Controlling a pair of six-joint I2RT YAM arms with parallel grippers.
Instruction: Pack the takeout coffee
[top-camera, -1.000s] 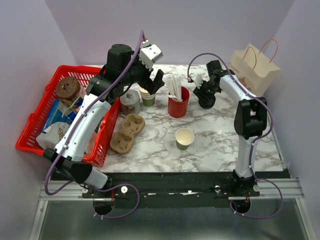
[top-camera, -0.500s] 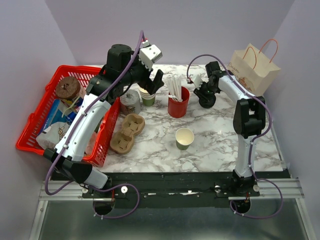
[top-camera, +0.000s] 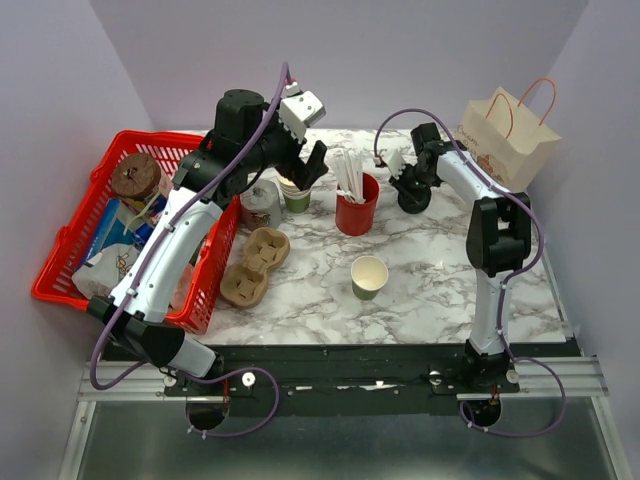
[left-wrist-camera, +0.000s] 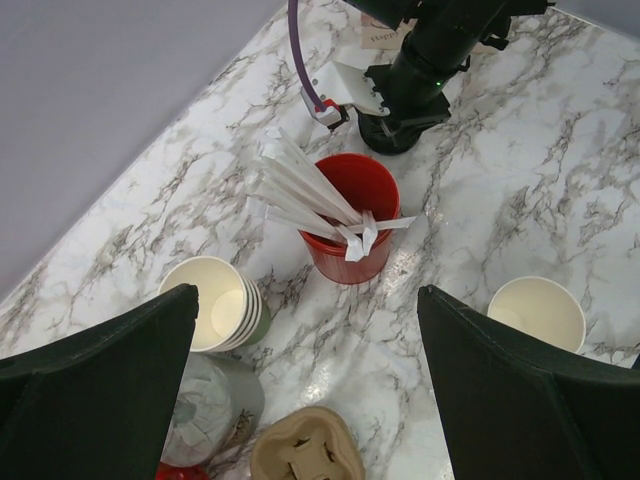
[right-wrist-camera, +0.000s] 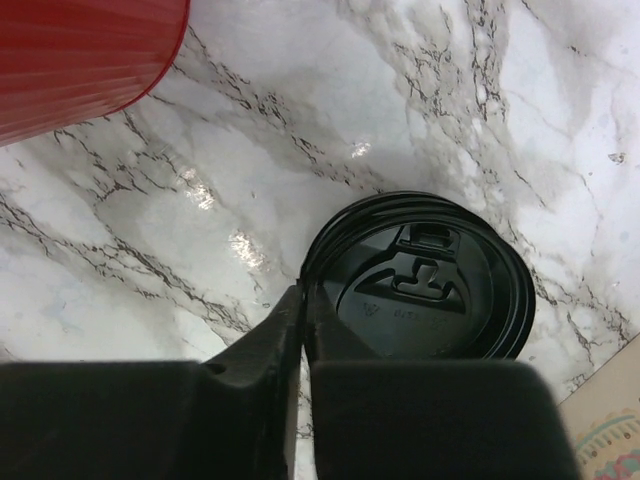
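Note:
A lone olive-green paper cup (top-camera: 369, 276), cream inside and without a lid, stands at the front middle of the table; it also shows in the left wrist view (left-wrist-camera: 535, 312). A stack of round black lids (right-wrist-camera: 430, 280) lies at the back right (top-camera: 414, 201). My right gripper (right-wrist-camera: 305, 300) is down at the stack's left edge (top-camera: 407, 187), with its jaws closed on the rim of the top lid. My left gripper (left-wrist-camera: 305, 310) is open and empty, hovering above the stacked cups (top-camera: 303, 170).
A red cup of white straws (top-camera: 356, 203) stands mid-back. Stacked lidless cups (left-wrist-camera: 215, 305) and a grey wrapped tub (left-wrist-camera: 205, 410) sit to its left. Cardboard cup carriers (top-camera: 255, 265), a red basket (top-camera: 70, 240) and a paper bag (top-camera: 508, 140) are also here.
The right wrist has shifted very slightly over the lid stack. The left arm and the cups have not moved.

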